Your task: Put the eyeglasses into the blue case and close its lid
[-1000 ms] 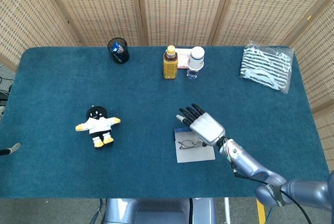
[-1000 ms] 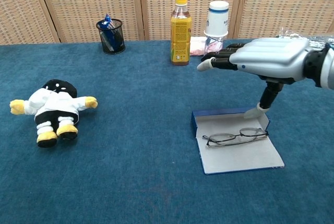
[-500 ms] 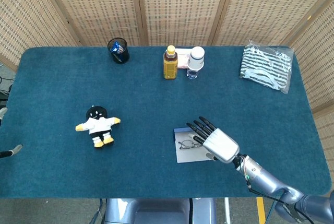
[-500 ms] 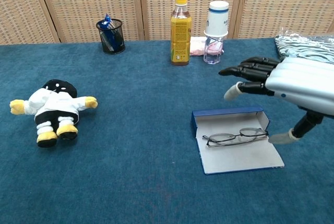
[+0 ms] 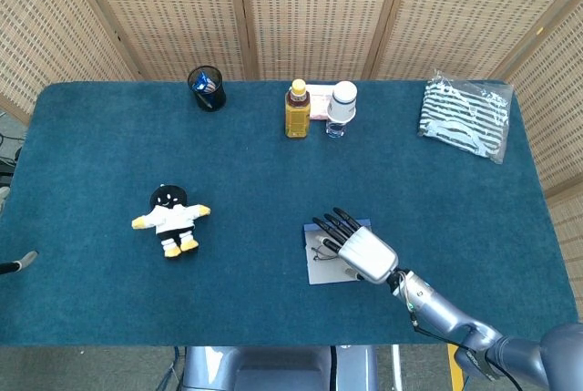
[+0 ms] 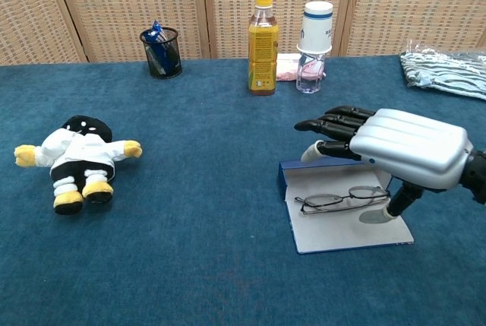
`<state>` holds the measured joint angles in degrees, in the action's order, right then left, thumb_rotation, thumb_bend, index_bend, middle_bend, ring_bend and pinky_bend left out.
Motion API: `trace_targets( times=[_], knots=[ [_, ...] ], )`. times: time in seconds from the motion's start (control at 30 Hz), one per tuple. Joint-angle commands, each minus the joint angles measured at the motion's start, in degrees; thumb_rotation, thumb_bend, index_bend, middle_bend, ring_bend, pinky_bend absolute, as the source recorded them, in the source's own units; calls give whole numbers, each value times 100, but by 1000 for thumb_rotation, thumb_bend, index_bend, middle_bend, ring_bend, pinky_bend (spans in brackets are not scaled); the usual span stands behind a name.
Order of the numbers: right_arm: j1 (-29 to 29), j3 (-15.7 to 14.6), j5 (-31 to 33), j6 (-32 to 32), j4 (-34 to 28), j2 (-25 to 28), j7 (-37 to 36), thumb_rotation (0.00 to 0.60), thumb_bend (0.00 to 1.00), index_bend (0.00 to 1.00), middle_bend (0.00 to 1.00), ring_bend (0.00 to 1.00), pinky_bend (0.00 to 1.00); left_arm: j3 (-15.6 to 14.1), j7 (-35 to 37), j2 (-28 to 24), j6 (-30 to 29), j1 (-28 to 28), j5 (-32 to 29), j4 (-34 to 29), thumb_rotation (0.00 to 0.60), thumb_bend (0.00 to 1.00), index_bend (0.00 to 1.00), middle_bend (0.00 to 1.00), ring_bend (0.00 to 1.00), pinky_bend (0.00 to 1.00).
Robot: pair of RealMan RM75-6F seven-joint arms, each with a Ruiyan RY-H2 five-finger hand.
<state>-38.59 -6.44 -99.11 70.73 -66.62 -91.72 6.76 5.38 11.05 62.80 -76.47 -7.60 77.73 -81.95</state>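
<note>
Eyeglasses [image 6: 340, 199] with thin dark wire rims were laid flat on the pale inside of the open blue case [image 6: 332, 168], so it was judged that only the lid was left to be shut. The right hand [image 6: 395, 147] was held just above them, fingers spread out. Nothing was gripped. The thumb tip seemed to be resting by the glasses on the case.

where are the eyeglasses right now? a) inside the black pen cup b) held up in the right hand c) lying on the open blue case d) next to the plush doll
c: the eyeglasses lie flat on the pale inner face of the open blue case, with the right hand spread above them and holding nothing.
</note>
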Motion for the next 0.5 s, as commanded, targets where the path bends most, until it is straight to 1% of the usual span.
trace_targets(
  times=[0.03, 0.17, 0.33, 0.5],
  knots=[
    [-41, 111, 21, -82, 171, -145, 58, 600, 28, 210, 0, 0, 33, 0, -5, 7, 11, -7, -4, 9, 600, 0, 0, 0, 0, 0],
    [-115, 229, 59, -248, 424, -351, 193, 600, 28, 209, 0, 0, 33, 3, -31, 19, 38, -18, -28, 18, 600, 0, 0, 0, 0, 0],
    [-155, 297, 96, -374, 603, -467, 234, 600, 28, 209, 0, 0, 33, 2, -42, 26, 36, -15, -36, 22, 600, 0, 0, 0, 0, 0],
    [-197, 441, 241, -524, 804, -582, 205, 600, 28, 209, 0, 0, 33, 7, -30, 29, 41, -14, -51, 31, 600, 0, 0, 0, 0, 0]
  ],
)
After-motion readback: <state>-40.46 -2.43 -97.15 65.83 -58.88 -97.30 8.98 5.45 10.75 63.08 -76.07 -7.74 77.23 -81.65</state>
